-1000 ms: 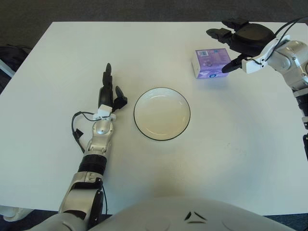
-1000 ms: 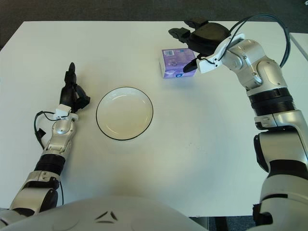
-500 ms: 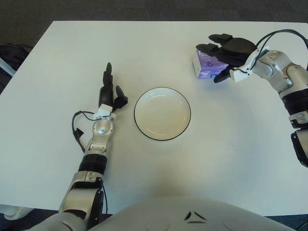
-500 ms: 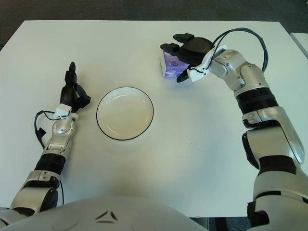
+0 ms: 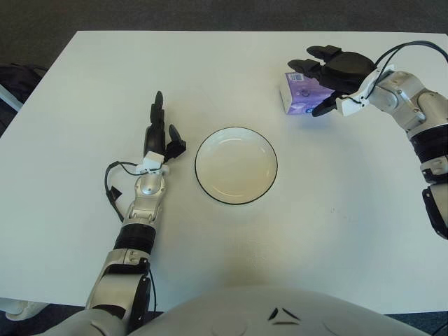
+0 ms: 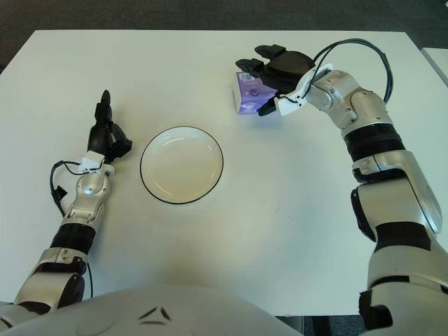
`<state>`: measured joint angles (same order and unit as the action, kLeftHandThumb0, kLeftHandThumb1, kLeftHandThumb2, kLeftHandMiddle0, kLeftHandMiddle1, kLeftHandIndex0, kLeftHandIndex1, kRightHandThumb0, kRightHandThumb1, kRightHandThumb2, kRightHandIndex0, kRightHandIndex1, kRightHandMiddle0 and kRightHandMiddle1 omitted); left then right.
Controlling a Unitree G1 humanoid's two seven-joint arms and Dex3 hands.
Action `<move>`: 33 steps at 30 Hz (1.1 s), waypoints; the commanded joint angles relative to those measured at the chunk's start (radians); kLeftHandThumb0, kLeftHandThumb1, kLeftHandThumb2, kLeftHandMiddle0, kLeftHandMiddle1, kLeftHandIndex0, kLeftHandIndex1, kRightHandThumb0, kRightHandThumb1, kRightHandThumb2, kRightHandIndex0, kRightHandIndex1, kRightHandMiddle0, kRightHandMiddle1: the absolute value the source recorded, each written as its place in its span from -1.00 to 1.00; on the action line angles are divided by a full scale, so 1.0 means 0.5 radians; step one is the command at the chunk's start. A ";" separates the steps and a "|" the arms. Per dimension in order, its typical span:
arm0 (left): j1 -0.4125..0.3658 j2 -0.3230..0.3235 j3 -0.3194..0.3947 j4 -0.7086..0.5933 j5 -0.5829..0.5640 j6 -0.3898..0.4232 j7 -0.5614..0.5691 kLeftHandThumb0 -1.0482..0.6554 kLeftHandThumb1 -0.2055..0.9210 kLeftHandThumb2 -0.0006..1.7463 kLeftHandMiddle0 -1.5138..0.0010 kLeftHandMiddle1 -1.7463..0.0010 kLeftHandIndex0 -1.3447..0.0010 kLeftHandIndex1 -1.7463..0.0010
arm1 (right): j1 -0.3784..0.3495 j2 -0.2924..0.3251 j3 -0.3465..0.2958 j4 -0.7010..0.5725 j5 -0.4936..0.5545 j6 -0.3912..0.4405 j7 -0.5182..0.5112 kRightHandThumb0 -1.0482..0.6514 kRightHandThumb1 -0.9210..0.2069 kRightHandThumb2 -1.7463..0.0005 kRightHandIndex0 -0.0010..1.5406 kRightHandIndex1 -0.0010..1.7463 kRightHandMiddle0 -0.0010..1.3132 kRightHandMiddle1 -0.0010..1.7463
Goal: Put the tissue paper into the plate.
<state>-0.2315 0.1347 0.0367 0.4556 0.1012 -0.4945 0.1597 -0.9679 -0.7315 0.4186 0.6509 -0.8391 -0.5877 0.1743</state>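
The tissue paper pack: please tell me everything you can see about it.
The tissue paper pack is a small purple packet with a glossy, plastic-looking wrapper and a pale label at its upper left corner. It lies on the white table, beyond and to the right of the plate, not in it. The right hand covers its right side, black fingers over its top.

The right hand (image 5: 329, 70) hovers over a purple tissue packet (image 5: 301, 93) on a white table (image 5: 84, 84); the left hand (image 5: 159, 136) rests beside a black-rimmed plate (image 5: 236, 165).
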 commanded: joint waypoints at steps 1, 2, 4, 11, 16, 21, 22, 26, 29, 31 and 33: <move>0.238 -0.122 -0.060 0.248 0.032 0.015 0.017 -0.90 1.00 0.35 1.00 1.00 1.00 1.00 | -0.037 0.018 0.025 0.058 -0.042 0.013 -0.071 -1.00 -1.00 0.62 -1.00 -1.00 -1.00 -1.00; 0.238 -0.121 -0.060 0.248 0.033 0.015 0.017 -0.90 1.00 0.35 1.00 1.00 1.00 1.00 | -0.044 0.024 0.033 0.079 -0.053 0.016 -0.092 -1.00 -1.00 0.62 -1.00 -1.00 -1.00 -1.00; 0.240 -0.121 -0.061 0.248 0.033 0.016 0.016 -0.90 1.00 0.34 1.00 1.00 1.00 1.00 | -0.063 0.044 0.050 0.135 -0.077 0.026 -0.142 -1.00 -1.00 0.60 -1.00 -1.00 -1.00 -1.00; 0.237 -0.117 -0.061 0.264 0.040 -0.001 0.022 -0.90 1.00 0.34 1.00 1.00 1.00 1.00 | -0.121 0.100 0.110 0.287 -0.132 0.044 -0.268 -1.00 -1.00 0.58 -1.00 -1.00 -1.00 -1.00; 0.245 -0.113 -0.064 0.259 0.044 -0.002 0.020 -0.89 1.00 0.35 1.00 1.00 1.00 1.00 | -0.153 0.126 0.147 0.355 -0.155 0.073 -0.320 -1.00 -1.00 0.53 -1.00 -1.00 -1.00 -1.00; 0.251 -0.109 -0.064 0.259 0.046 -0.004 0.018 -0.89 1.00 0.35 0.99 1.00 1.00 1.00 | -0.183 0.148 0.180 0.409 -0.169 0.115 -0.342 -1.00 -1.00 0.51 -1.00 -1.00 -1.00 -1.00; 0.253 -0.108 -0.064 0.257 0.046 -0.005 0.017 -0.89 1.00 0.35 0.99 1.00 1.00 1.00 | -0.188 0.152 0.185 0.416 -0.172 0.124 -0.341 -1.00 -1.00 0.51 -1.00 -1.00 -1.00 -1.00; 0.258 -0.101 -0.067 0.259 0.053 -0.007 0.015 -0.89 1.00 0.35 0.99 1.00 1.00 1.00 | -0.216 0.171 0.205 0.464 -0.184 0.167 -0.330 -1.00 -1.00 0.50 -1.00 -1.00 -1.00 -1.00; 0.263 -0.096 -0.067 0.254 0.058 -0.008 0.017 -0.89 1.00 0.36 0.99 1.00 1.00 1.00 | -0.231 0.178 0.217 0.491 -0.184 0.192 -0.314 -1.00 -1.00 0.50 -1.00 -1.00 -1.00 -1.00; 0.265 -0.094 -0.066 0.256 0.060 -0.012 0.019 -0.89 1.00 0.36 0.99 1.00 1.00 1.00 | -0.241 0.182 0.225 0.510 -0.184 0.205 -0.303 -1.00 -1.00 0.50 -1.00 -1.00 -1.00 -1.00; 0.267 -0.090 -0.066 0.260 0.065 -0.024 0.022 -0.89 1.00 0.36 0.99 0.99 1.00 1.00 | -0.255 0.189 0.240 0.543 -0.186 0.227 -0.280 -1.00 -1.00 0.50 -1.00 -1.00 -1.00 -1.00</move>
<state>-0.2319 0.1360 0.0367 0.4556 0.1048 -0.4948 0.1601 -1.0702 -0.6428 0.5242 0.9002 -0.9206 -0.4910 0.0183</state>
